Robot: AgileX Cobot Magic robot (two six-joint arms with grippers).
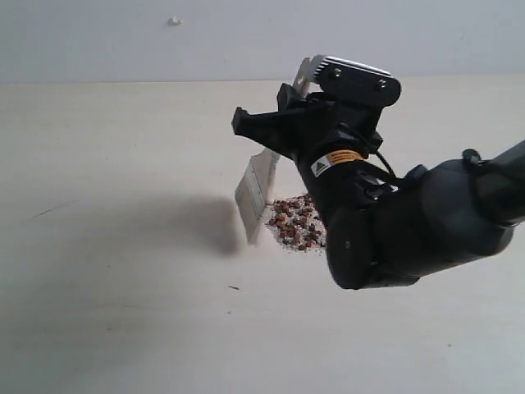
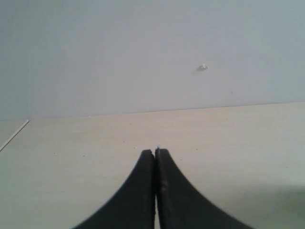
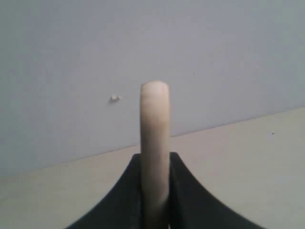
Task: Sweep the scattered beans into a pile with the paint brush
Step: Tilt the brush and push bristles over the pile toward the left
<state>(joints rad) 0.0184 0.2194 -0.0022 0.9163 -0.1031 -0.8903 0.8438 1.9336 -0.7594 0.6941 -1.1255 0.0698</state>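
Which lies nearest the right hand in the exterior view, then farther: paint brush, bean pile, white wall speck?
1. paint brush, gripped in the right hand.
2. pile, on the table below it.
3. white speck, up on the back wall.

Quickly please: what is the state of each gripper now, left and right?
Left gripper: closed, holding nothing.
Right gripper: closed on the handle of the paint brush.

Exterior looks down; both wrist views share wall (image 2: 143,47).
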